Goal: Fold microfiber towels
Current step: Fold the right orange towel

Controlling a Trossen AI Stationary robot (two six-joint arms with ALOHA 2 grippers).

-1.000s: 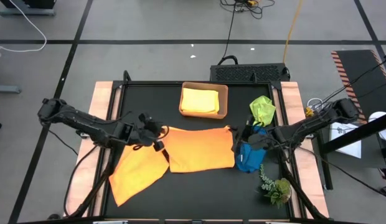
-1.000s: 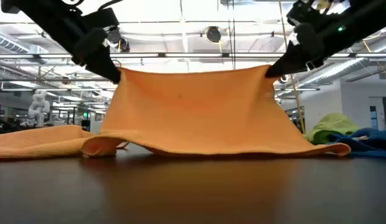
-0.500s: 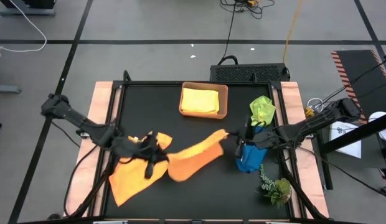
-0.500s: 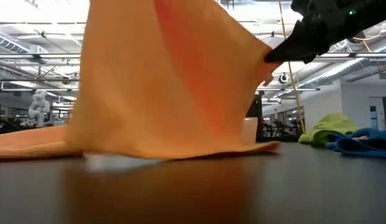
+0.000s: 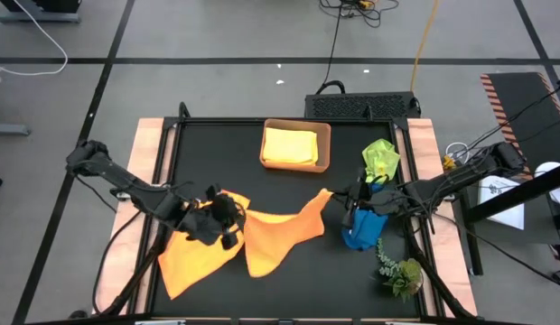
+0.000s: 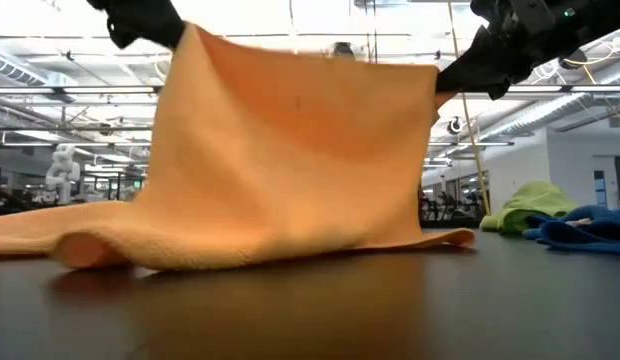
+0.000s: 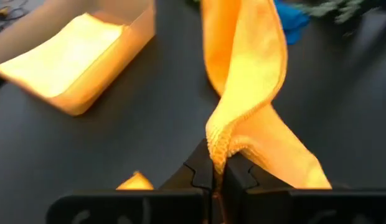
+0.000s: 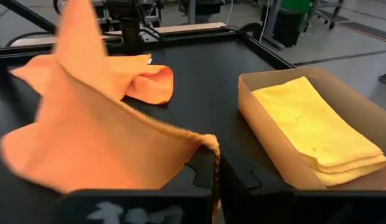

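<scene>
While both grippers pinch 1 corner each of the soft orange microfiber towel [image 5: 278, 233], the cloth hangs between them as a slack sheet whose lower edge drags on the black table top [image 5: 289, 185].

The left gripper [image 7: 216, 176] is shut tight on a hemmed corner, with the towel rising straight out from its fingertips. The right gripper [image 8: 215, 177] is likewise closed on the opposite corner, the cloth fanning away in front of it.

A 2nd orange microfiber towel [image 5: 197, 257] lies crumpled on the table just beside and beneath the left gripper. A tan rectangular cardboard tray [image 5: 296, 145] holding a folded yellow microfiber towel [image 5: 291, 146] sits beyond both grippers. A rumpled blue microfiber towel [image 5: 359, 226] lies right by the right gripper, with a lime green microfiber towel [image 5: 380, 158] a little further off.

Several risks seem likely:
- Each pinch catches only a thin bit of hem, so a quick pull apart may tear a corner free.
- The sagging middle may crease or double under itself when lowered, giving a crooked fold.
- The trailing edge sits near the 2nd orange cloth, so laying it down could snag or overlap that one.
- The right arm's sweep may drag the blue cloth.
</scene>
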